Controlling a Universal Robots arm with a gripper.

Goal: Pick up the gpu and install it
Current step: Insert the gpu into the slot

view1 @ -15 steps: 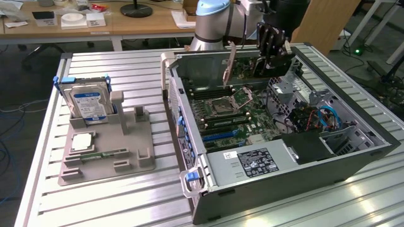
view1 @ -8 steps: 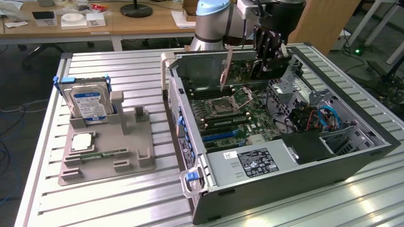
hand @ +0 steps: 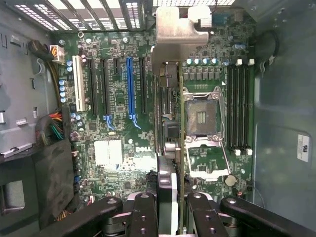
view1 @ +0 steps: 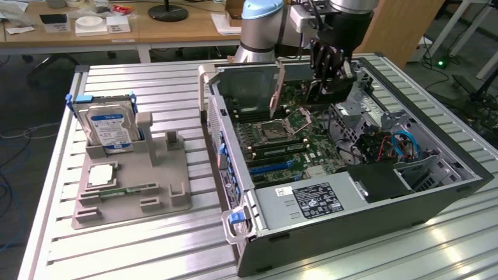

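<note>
Pickup looks done. The pincer (view1: 330, 61) is clenched on the gpu (view1: 330, 94), which hangs upright w/ its long edge down, inside the open case (view1: 435, 192) and over the board (view1: 288, 140).

In the wrist view the pincer (hand: 174, 197) grips the gpu (hand: 170, 133) by its top edge, one finger on each face. The card shows edge-on, running out toward the rear wall of the case.

Install is not done as far as I can tell. The card looks to be above the board rather than seated, though its bottom edge is hidden behind the card itself, so contact w/ a slot can't be ruled out. The blue slot (hand: 130, 89) and the black ones beside it show bare. Left to do: line up w/ a slot, press in, let go.

Gpu looks:
- Thin flat card, green pcb edge on the side facing the socket (hand: 203, 116).
- Dark parts on the other face.
- Silver bracket (hand: 177, 29) at the far end, bent over at the tip.

On the surface (view1: 155, 251) beside the case, the rack (view1: 132, 198) holds a drive (view1: 109, 128) upright, well apart from the work.
</note>
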